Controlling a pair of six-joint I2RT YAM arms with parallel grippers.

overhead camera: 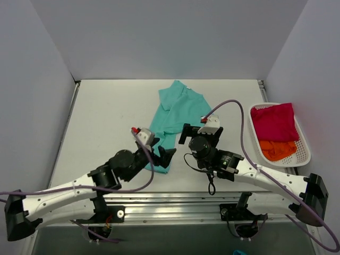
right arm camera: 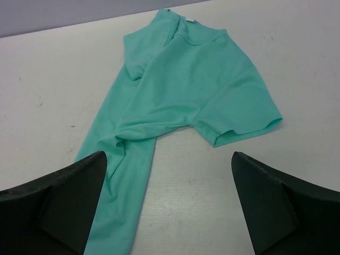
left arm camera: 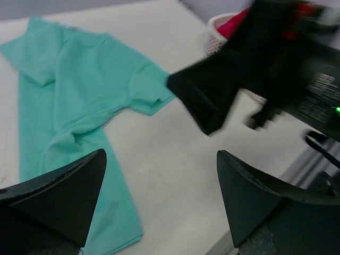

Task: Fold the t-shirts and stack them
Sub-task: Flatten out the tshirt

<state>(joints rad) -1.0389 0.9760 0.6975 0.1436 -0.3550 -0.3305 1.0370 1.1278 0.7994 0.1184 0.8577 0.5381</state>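
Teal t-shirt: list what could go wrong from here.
1. The teal t-shirt lies twisted, its lower half bunched narrow. Folding it as it is would likely trap creases.
2. The left end effector and right end effector, both open, hang close together near the shirt's lower end and might collide.

A teal t-shirt point(overhead camera: 173, 112) lies on the white table point(overhead camera: 106, 122), unfolded and twisted, only its lower part narrow, its collar at the far end and its hem near the front edge. The left gripper point(overhead camera: 163, 155) is low over the hem end; its jaws seem to stand apart, but the angle is poor. The right gripper point(overhead camera: 185, 134) is just beside the shirt's right edge. At the right side stands a white mesh basket point(overhead camera: 305, 153). It holds a crimson-pink t-shirt point(overhead camera: 274, 121) at the far end and an orange t-shirt point(overhead camera: 277, 150) at the near end, both crumpled.
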